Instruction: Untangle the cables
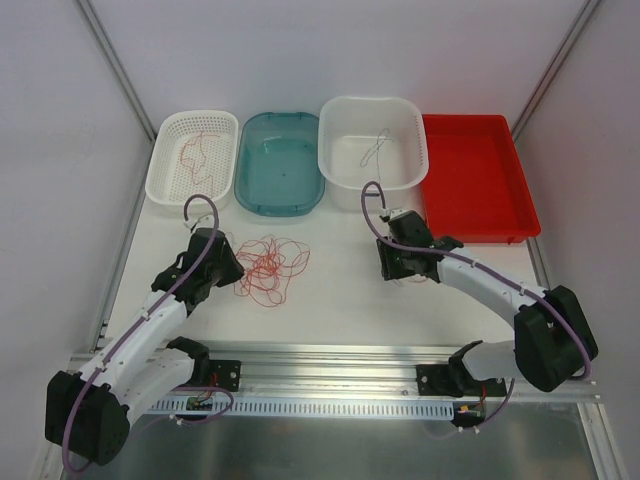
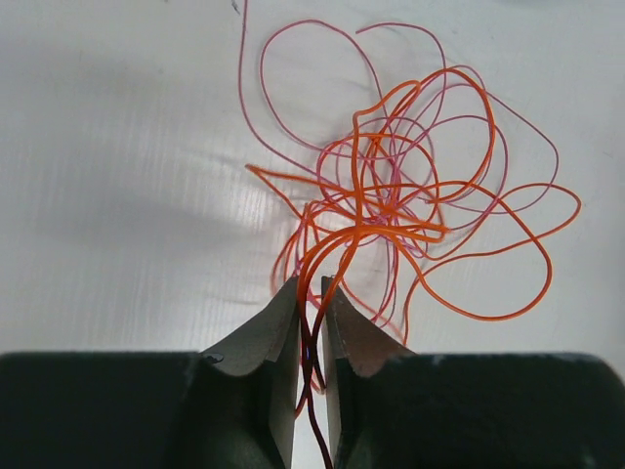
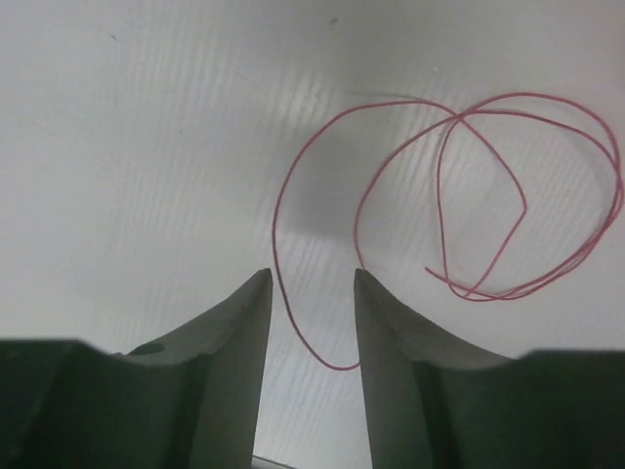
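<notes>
A tangle of thin orange and pink cables (image 1: 268, 265) (image 2: 410, 186) lies on the white table left of centre. My left gripper (image 1: 232, 270) (image 2: 311, 283) sits at the tangle's left edge, jaws a narrow gap apart, with a few orange strands running loosely between the fingers. A single red cable (image 3: 459, 118) lies in loose loops on the table under my right gripper (image 1: 405, 272) (image 3: 312, 274). That gripper is open, and one bend of the cable runs between its fingers untouched.
Along the back stand a white mesh basket (image 1: 165, 185) holding a red cable (image 1: 197, 150), a teal tray (image 1: 280, 190), a white tub (image 1: 370, 190) holding a grey cable (image 1: 375, 150), and a red tray (image 1: 480, 190).
</notes>
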You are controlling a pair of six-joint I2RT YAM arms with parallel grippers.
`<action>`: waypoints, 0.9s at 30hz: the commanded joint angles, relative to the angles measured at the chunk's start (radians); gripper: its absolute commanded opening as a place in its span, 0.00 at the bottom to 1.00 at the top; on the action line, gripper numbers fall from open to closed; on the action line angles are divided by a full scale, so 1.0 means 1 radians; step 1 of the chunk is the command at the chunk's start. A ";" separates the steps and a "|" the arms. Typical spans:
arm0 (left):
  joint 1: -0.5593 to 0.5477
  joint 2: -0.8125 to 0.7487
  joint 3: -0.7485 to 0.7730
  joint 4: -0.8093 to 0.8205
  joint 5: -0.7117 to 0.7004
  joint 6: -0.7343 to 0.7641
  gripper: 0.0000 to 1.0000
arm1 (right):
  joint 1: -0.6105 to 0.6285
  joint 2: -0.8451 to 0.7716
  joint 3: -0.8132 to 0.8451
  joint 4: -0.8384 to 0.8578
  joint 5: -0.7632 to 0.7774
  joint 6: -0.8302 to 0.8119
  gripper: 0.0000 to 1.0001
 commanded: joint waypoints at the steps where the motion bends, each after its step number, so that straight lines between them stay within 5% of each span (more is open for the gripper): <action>1: -0.008 0.003 0.050 -0.006 0.037 0.042 0.14 | 0.031 0.011 0.050 -0.034 0.200 0.048 0.44; 7: -0.008 0.014 0.049 -0.005 0.065 0.053 0.18 | 0.019 0.065 0.060 -0.030 0.279 0.090 0.84; 16: -0.008 -0.007 0.053 -0.008 0.099 0.069 0.25 | -0.057 0.209 0.047 0.105 0.138 0.144 0.88; 21: -0.008 -0.007 0.050 -0.011 0.120 0.077 0.26 | -0.097 0.256 0.018 0.162 0.095 0.174 0.80; 24: -0.008 -0.009 0.052 -0.012 0.126 0.083 0.27 | -0.103 0.272 0.006 0.168 0.085 0.178 0.63; 27: -0.008 -0.012 0.062 -0.015 0.131 0.092 0.28 | -0.102 0.264 -0.008 0.167 0.070 0.187 0.30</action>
